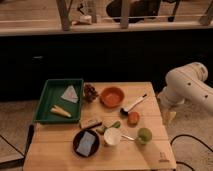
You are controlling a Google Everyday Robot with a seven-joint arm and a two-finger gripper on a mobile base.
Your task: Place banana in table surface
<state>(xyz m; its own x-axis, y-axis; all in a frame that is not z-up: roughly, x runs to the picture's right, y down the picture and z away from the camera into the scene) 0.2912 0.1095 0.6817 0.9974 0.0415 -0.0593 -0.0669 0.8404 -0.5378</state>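
Note:
The banana (pixel 60 111) is small and pale yellow. It lies in the front part of the green tray (pixel 48 89) at the table's left rear. The table surface (pixel 50 147) is a light tan slatted wooden top. My white arm (pixel 187 85) comes in from the right and bends down beside the table's right edge. The gripper (pixel 169 116) hangs there, well above table height and just off the right edge, far from the banana and holding nothing that I can see.
A grey-white triangular cloth (pixel 70 93) lies in the tray. On the table are dark grapes (pixel 90 92), an orange bowl (pixel 112 96), a white-handled brush (pixel 134 104), a small orange cup (pixel 133 118), a green round object (pixel 144 135), a white cup (pixel 112 136) and a black plate with a blue sponge (pixel 86 143).

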